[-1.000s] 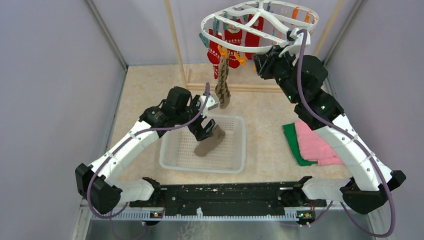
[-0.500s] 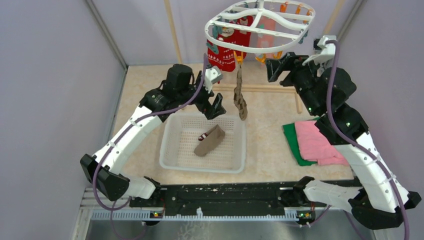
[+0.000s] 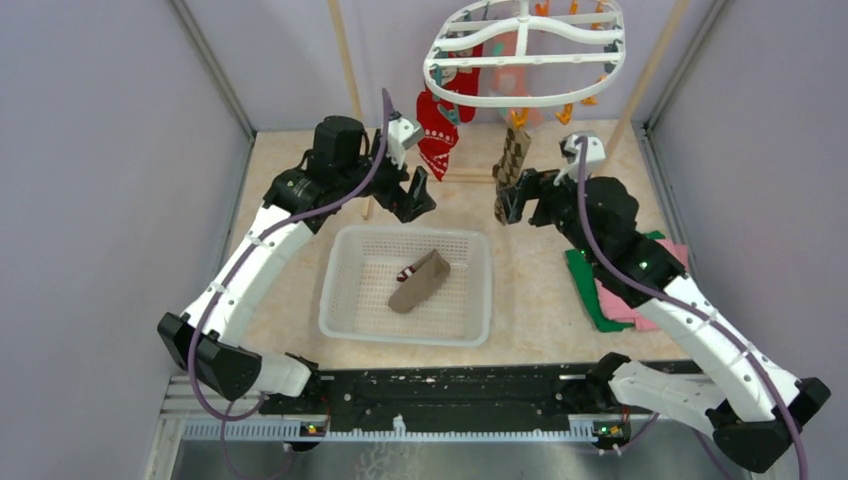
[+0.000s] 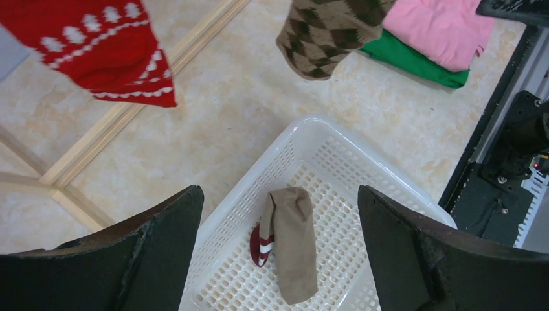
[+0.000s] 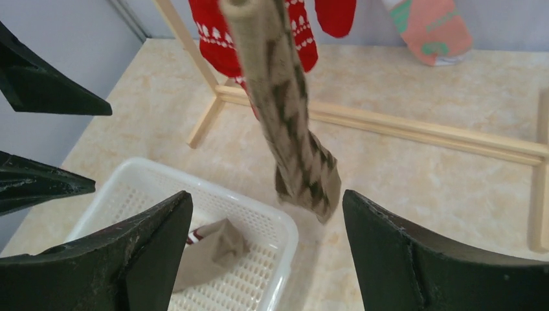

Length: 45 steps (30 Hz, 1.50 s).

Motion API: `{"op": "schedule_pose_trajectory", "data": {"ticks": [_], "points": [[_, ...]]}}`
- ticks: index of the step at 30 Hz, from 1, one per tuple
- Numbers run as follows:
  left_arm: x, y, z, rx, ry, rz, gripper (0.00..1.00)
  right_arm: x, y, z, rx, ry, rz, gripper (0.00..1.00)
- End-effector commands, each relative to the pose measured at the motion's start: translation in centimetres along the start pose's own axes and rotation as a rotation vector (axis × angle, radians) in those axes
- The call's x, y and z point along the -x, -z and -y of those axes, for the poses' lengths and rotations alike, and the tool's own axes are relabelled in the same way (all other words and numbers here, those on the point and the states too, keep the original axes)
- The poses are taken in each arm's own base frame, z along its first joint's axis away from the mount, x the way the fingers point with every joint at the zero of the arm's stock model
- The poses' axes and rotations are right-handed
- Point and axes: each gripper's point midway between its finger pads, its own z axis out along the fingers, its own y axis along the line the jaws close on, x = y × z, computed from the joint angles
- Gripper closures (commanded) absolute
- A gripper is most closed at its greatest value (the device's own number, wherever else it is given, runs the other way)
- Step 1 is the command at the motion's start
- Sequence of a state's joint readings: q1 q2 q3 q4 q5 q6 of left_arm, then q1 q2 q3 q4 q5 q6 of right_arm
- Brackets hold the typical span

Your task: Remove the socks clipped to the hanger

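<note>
Hanger (image 3: 500,101) hangs at far side, right of centre, above table. Red socks (image 3: 440,130) clipped on its left, argyle sock (image 3: 512,160) dangling from near rim, pink sock (image 5: 430,26) farther back. Right gripper (image 3: 508,200) by argyle sock's lower end, jaws spread wide, sock unpinched. Left gripper (image 3: 422,192) raised near far edge of white basket (image 3: 340,300), jaws wide apart, empty. One tan sock (image 3: 420,280) lies in basket.

Robot test cell dressed as a laundry corner: plain lilac-grey panel walls (image 3: 120,150) box in a beige marbled tabletop (image 3: 530,290), with a black metal mounting rail (image 3: 450,385) along its near edge. At the far side stands a pale wooden rack (image 5: 421,129), where a white plastic oval clip hanger (image 3: 524,42) hangs.
</note>
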<state>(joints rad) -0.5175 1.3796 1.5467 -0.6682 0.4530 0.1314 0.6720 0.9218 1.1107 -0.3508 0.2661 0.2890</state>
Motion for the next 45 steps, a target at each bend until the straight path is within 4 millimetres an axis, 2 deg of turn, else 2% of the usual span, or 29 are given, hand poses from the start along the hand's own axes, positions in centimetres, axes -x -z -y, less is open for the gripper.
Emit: {"op": "schedule_pose_trajectory", "data": {"ticks": [1, 3, 5, 6, 7, 9, 10, 12, 17, 24, 29, 39, 45], "points": [[0.6, 0.9, 0.0, -0.008, 0.021, 0.022, 0.06, 3.0, -2.4, -2.6, 0.081, -0.015, 0.115, 0.16], [0.6, 1.1, 0.2, -0.017, 0.029, 0.024, 0.06, 3.8, -3.5, -2.5, 0.054, -0.006, 0.132, 0.2], [0.5, 1.3, 0.3, -0.025, 0.033, 0.023, 0.07, 4.3, -4.2, -1.7, 0.0, 0.012, 0.154, 0.29], [0.5, 1.4, 0.4, -0.029, 0.034, 0.025, 0.07, 4.5, -4.4, -1.4, -0.016, 0.02, 0.165, 0.37], [0.4, 1.5, 0.5, -0.032, 0.037, 0.026, 0.07, 4.5, -4.5, -1.3, -0.02, 0.027, 0.169, 0.49], [0.2, 1.6, 0.8, -0.047, 0.039, 0.026, 0.08, 4.5, -4.4, -1.3, -0.013, 0.025, 0.172, 0.79], [0.2, 1.5, 1.0, -0.057, 0.04, 0.029, 0.09, 4.4, -4.3, -1.5, -0.002, 0.017, 0.169, 0.91], [0.1, 1.4, 1.5, -0.087, 0.046, 0.035, 0.1, 4.2, -3.9, -2.2, 0.041, -0.003, 0.161, 0.97], [0.1, 0.7, 3.1, -0.197, 0.061, 0.063, 0.11, 4.3, -2.7, -4.7, 0.183, -0.062, 0.137, 0.99], [1.7, -0.1, 5.5, -0.372, 0.097, 0.116, 0.11, 4.7, -0.6, -7.5, 0.365, -0.157, 0.097, 0.99], [1.7, -1.2, 5.9, -0.399, 0.104, 0.122, 0.09, 4.7, 0.1, -9.4, 0.473, -0.199, 0.059, 0.98], [2.3, -2.7, 8.9, -0.517, 0.127, 0.125, 0.07, 4.8, 0.6, -10.3, 0.523, -0.248, 0.028, 0.96], [2.8, -3.2, 9.4, -0.544, 0.132, 0.139, 0.17, 4.4, 0.6, -10.7, 0.551, -0.269, 0.007, 0.95]]}}
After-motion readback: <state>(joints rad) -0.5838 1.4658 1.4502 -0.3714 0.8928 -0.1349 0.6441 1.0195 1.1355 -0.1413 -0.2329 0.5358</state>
